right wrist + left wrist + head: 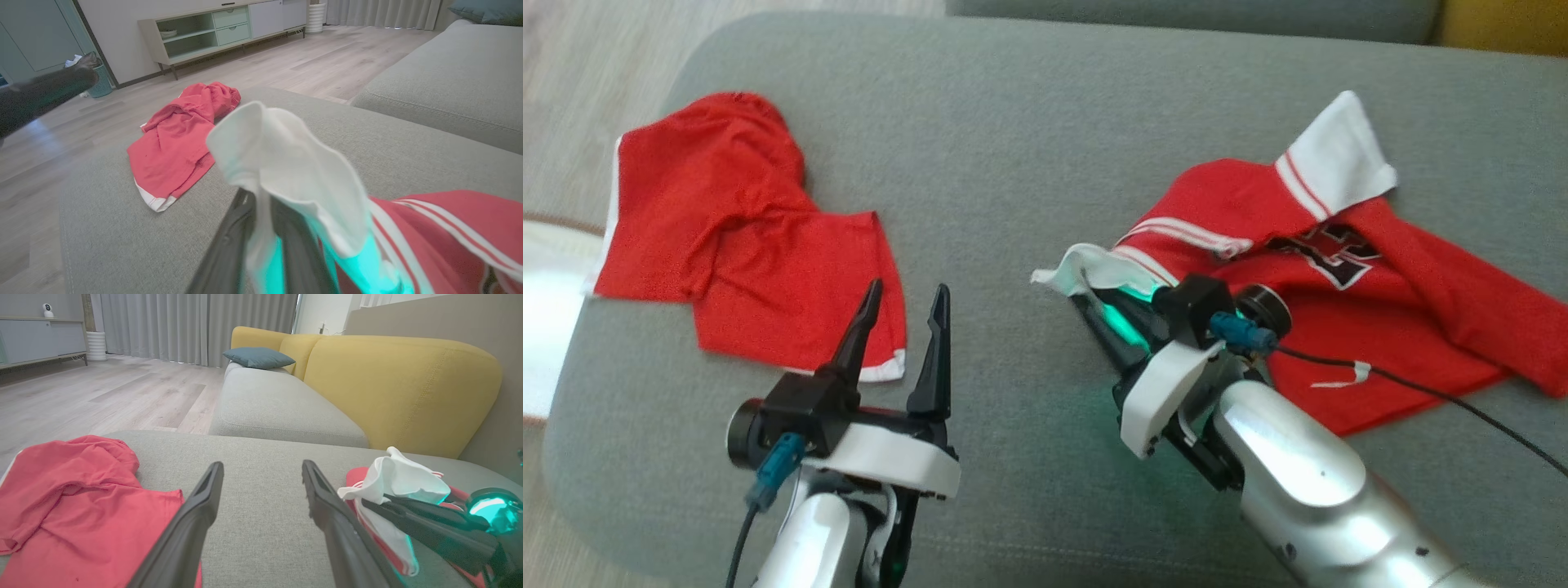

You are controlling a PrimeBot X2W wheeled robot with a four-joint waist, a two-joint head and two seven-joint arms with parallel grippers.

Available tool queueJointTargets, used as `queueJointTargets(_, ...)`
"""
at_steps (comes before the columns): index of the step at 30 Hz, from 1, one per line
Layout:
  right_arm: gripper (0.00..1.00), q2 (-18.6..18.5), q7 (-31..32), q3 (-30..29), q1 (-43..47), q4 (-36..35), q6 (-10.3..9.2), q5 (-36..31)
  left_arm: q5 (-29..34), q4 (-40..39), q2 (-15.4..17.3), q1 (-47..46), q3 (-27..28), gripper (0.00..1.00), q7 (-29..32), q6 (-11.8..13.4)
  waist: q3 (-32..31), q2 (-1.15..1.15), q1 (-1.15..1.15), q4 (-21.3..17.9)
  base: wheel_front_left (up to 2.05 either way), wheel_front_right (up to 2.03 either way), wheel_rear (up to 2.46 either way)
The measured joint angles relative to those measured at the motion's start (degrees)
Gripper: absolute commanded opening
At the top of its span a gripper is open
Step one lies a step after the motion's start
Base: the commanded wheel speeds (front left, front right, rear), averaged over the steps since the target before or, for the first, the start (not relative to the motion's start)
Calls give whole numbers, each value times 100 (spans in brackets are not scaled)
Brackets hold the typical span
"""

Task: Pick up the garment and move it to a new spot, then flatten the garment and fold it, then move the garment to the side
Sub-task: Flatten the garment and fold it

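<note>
Right hand (1083, 294) pinching white cuff (1081, 266) of garment (1380, 327), left hand (908, 287) splayed empty, well apart

One jersey (1421, 327), one shorts (743, 245), one blue cushion (258, 358), two end effectors (908, 287) (1086, 300).

Cushion (1029, 147): grey woven cloth, matt, slightly rough. Jersey (1405, 327): thin red cloth, white trim, creased. Shorts (743, 237): matt red cloth. Left gripper (908, 286) fingers (934, 351): matt black plastic. Right forearm (1298, 474): glossy silver shell. Floor (102, 392): pale wood, smooth.
</note>
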Motion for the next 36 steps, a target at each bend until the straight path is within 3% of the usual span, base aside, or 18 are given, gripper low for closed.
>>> queueJointTargets(14,100,12,504,-659,724,-416,0,-738,31,-10,3,280,99,100,0,-13,-473,0,0,-447,0,0,0)
queueJointTargets(20,100,18,665,-1371,1390,-1021,0,-1114,-32,-62,7,303,189,100,1,35,-596,0,0,-666,0,0,0)
queueJointTargets(29,100,42,544,-2970,2449,-2117,0,-1628,-31,-129,7,248,180,100,1,22,-507,0,0,-981,0,0,0)
queueJointTargets(36,100,100,392,-3337,2711,-2361,0,-1610,-9,-94,5,36,182,100,0,-16,-357,0,0,-1216,0,0,0)
